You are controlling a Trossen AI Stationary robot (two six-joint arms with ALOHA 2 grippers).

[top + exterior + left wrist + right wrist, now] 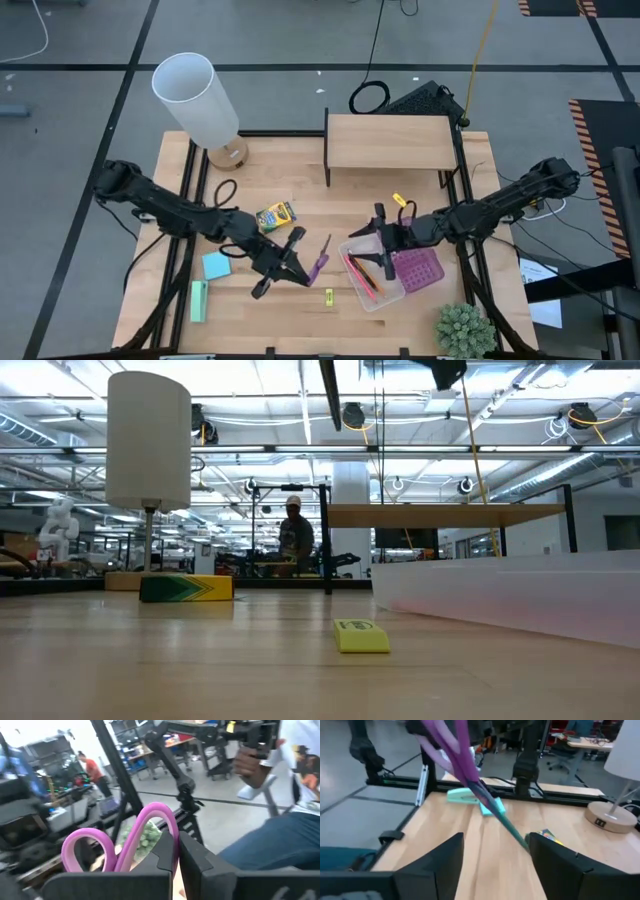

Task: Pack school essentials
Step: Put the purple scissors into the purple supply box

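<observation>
High view: my left tool [290,262] grips the purple-handled scissors [320,262] above the wooden table [300,320] — just left of the clear plastic bin [372,297]. My right tool [383,240] hangs wide over that bin — holding nothing.

— What do we see at the table's twelve o'clock edge?
— A wooden shelf [390,141]; at ten o'clock a white lamp [196,98].
— And at five o'clock?
— A small green plant [464,330], possibly artificial.
</observation>
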